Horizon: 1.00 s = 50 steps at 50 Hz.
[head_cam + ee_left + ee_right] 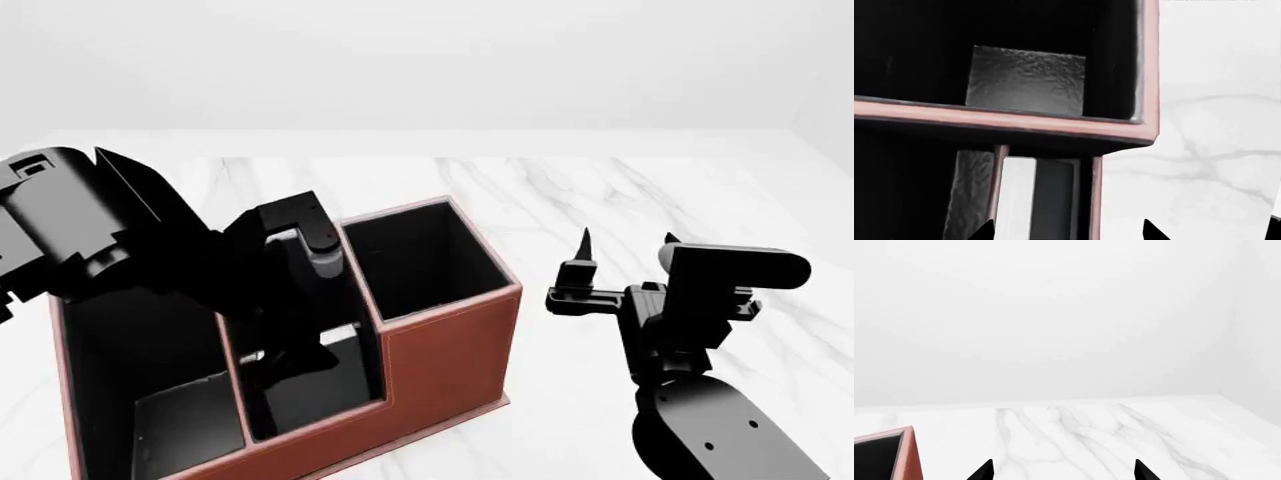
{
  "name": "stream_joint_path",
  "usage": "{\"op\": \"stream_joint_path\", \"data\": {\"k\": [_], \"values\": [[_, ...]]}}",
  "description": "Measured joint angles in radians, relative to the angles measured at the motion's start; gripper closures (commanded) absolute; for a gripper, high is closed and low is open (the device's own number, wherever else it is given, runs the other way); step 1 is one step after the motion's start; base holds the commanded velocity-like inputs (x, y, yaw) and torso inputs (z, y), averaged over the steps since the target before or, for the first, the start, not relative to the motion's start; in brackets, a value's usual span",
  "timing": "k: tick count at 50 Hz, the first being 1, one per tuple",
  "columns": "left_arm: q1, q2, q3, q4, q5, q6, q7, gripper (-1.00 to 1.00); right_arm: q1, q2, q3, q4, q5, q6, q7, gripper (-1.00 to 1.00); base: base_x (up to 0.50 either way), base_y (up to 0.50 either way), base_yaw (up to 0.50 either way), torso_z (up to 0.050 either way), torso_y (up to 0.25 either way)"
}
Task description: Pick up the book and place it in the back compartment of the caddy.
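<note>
The reddish-brown caddy (443, 352) with black lining stands on the white marble table (627, 190). The book (1017, 195), with white page edges and a dark cover, stands upright in the narrow slot beside the taller square section (424, 262). In the head view a sliver of the book (342, 338) shows below my left arm. My left gripper (1067, 231) is open, its tips spread wider than the book and over that slot. My right gripper (627, 243) hovers open and empty to the right of the caddy. In the right wrist view the right gripper (1062, 471) faces bare marble.
My left arm (120, 240) reaches over the caddy's left compartments and hides part of them. A corner of the caddy (906, 450) shows in the right wrist view. White walls close off the table's far side.
</note>
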<state>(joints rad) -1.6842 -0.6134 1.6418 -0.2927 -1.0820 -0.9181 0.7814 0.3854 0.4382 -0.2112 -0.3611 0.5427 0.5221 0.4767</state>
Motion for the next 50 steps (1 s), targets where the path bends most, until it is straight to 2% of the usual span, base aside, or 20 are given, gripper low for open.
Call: {"op": "stream_joint_path", "data": {"k": [20, 33, 50], "values": [[-0.1, -0.015, -0.022, 0.076, -0.04, -0.098, -0.03, -1.0, 0.008, 0.004, 0.0, -0.01, 0.008, 0.007, 0.005, -1.0, 0.0, 0.0, 0.0, 0.0, 0.001], [-0.198, -0.031, -0.079, 0.11, -0.1, -0.187, -0.103, -1.0, 0.011, 0.007, -0.002, -0.02, 0.012, 0.012, 0.009, -1.0, 0.0, 0.0, 0.0, 0.0, 0.0], [-0.25, -0.054, -0.115, 0.152, -0.15, -0.243, -0.145, -1.0, 0.015, 0.01, -0.005, -0.028, 0.018, 0.019, 0.014, -1.0, 0.0, 0.0, 0.0, 0.0, 0.0]]}}
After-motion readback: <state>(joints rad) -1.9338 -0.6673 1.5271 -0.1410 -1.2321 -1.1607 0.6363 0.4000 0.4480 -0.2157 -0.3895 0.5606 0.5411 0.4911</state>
